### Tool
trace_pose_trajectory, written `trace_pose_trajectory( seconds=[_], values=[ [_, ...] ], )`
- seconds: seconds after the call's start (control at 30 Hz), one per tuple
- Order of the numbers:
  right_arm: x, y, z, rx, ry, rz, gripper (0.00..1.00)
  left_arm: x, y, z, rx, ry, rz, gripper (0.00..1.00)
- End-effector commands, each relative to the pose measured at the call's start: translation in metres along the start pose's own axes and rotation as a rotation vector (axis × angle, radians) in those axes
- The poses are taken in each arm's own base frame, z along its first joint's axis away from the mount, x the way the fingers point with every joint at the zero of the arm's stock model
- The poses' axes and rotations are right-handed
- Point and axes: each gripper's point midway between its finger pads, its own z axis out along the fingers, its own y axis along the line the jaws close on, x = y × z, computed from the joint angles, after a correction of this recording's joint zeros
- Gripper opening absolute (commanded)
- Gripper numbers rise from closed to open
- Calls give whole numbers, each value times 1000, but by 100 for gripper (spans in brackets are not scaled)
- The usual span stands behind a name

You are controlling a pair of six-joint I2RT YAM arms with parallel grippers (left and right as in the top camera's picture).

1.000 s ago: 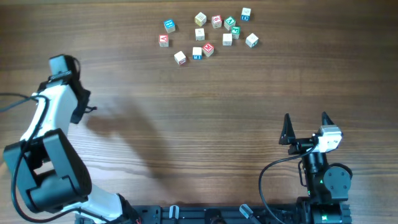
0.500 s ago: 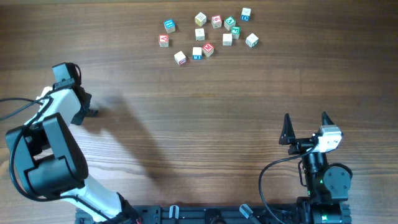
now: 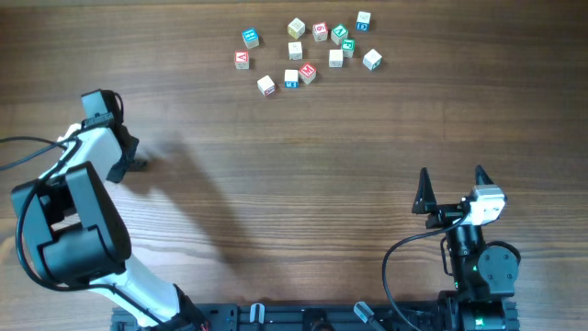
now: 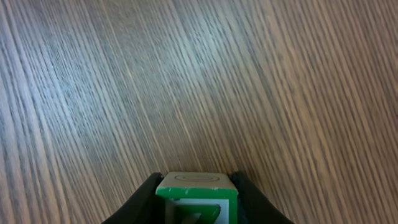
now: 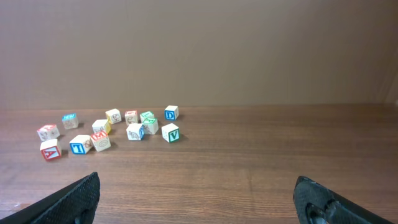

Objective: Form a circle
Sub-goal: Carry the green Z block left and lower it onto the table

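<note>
Looking down the left wrist, we saw the left gripper (image 4: 196, 202) clamped on a green-faced letter cube (image 4: 196, 185) at the frame's bottom edge. Overhead, the right gripper (image 3: 451, 176) stood wide open at lower right, well apart from the scattered letter cubes (image 3: 308, 53) at upper centre.

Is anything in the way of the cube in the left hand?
Nothing visible. The left hand grips a green-faced cube, with only bare table ahead; the other cubes lie far off.
</note>
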Motion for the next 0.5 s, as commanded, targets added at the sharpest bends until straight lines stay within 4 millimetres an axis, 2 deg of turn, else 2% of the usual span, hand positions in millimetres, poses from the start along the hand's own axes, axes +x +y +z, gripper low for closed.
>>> trace_pose_trajectory(
  seconds=[0.0,0.13,0.23,0.37,0.47],
  values=[
    [-2,2,0,-12,-8,-12,100,56,5,15,-18,176,113,25],
    [-2,2,0,-12,-8,-12,100,61,6,13,-28,189,120,26],
    [-2,2,0,-12,-8,-12,100,63,7,12,-35,198,54,28],
    [-2,2,0,-12,-8,-12,100,82,-6,8,36,309,-2,29],
    [-2,2,0,-12,-8,-12,100,86,-7,6,45,334,-5,42]
  ],
)
